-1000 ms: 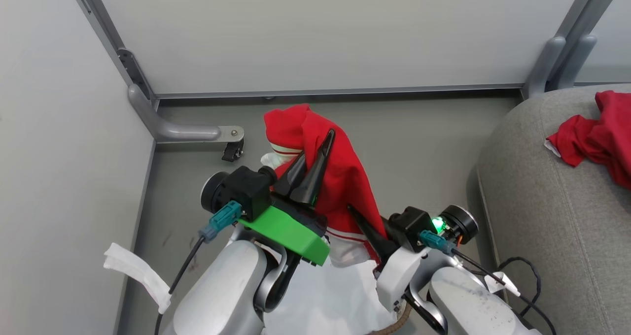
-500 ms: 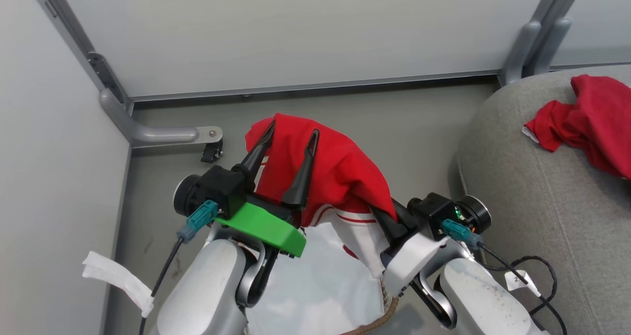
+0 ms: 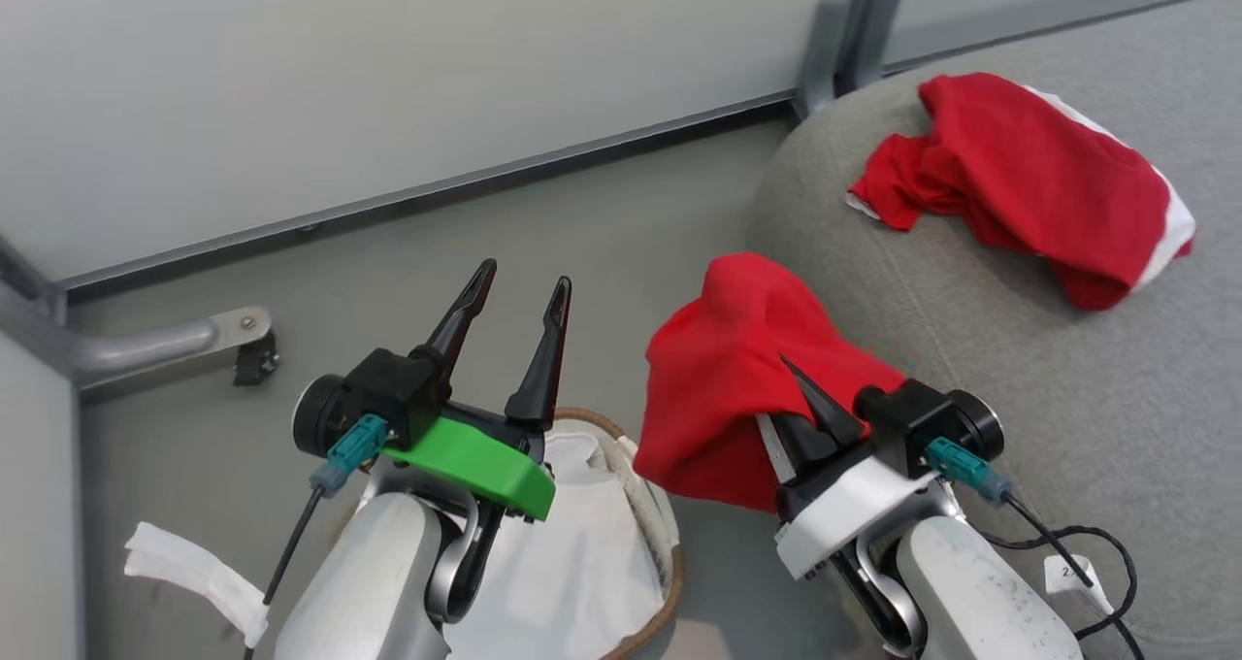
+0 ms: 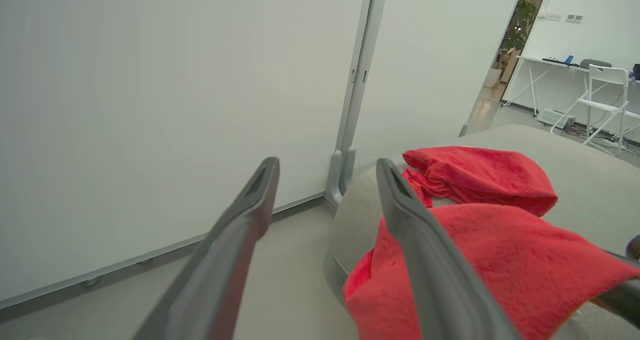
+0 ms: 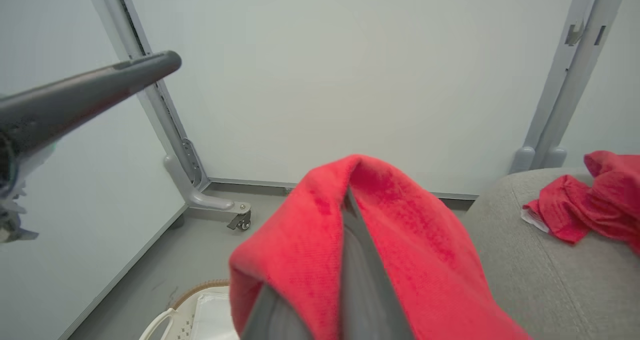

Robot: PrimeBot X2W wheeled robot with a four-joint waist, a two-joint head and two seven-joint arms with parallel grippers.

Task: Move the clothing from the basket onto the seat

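So, head view: right gripper [image 3: 807, 400] pinches red garment [image 3: 723, 379] draped at its 11 o'clock, between basket [image 3: 663, 542] at 7 and seat [image 3: 1067, 398] at 3, left gripper [image 3: 524, 280] spread, empty; left wrist: garment at 4; right wrist: garment shrouds fingers [image 5: 361, 285].

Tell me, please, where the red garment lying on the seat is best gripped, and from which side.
On the red garment, probably pinch the bunched folds at the end nearest the seat's rounded edge, coming down from above: it lies slumped on the cushion, so only raised folds give the jaws purchase.
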